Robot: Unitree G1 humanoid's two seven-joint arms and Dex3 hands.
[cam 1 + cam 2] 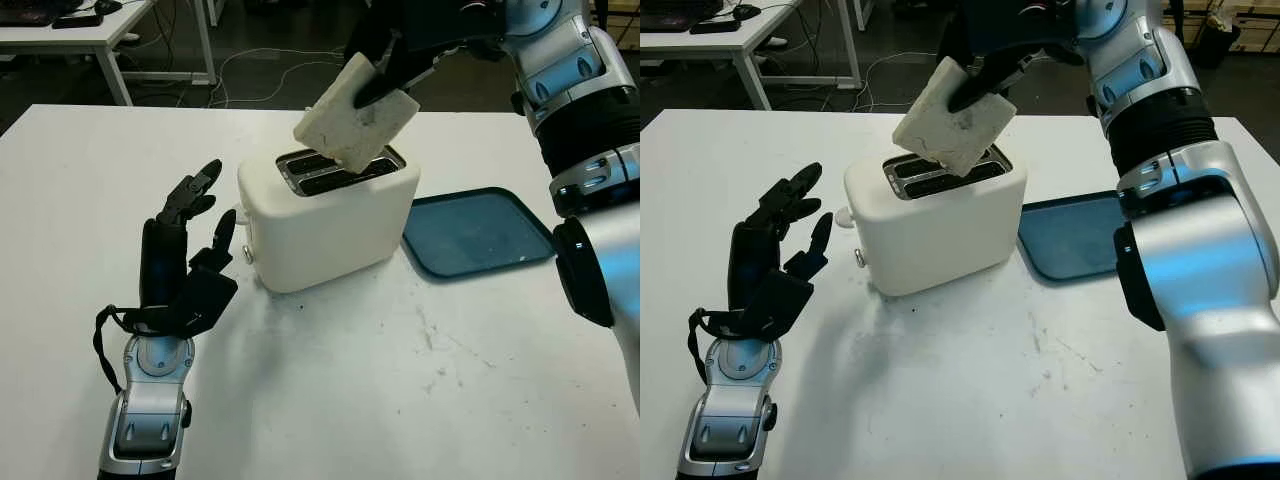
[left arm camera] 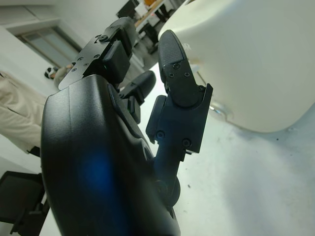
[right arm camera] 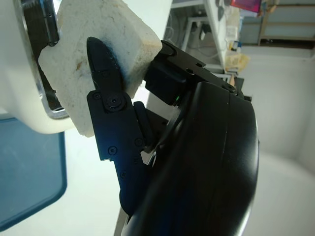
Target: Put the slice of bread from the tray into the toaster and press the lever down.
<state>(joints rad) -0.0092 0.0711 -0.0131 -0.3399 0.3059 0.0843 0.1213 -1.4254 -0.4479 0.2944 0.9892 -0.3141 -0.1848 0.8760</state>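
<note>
1. The toaster (image 1: 325,215) sits in the middle of the table (image 1: 400,380)
2. The tray (image 1: 478,232) lies just right of the toaster
3. The bread slice (image 1: 352,118) is tilted over the toaster slots, held in the right hand (image 1: 395,55)
4. The left hand (image 1: 185,255) is left of the toaster, open

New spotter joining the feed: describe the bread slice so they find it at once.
Start at the white toaster mid-table, left of the blue tray. Just above its slots, the right hand grips the bread slice: a pale, rough, tilted slab, the one thing in the air.
</note>
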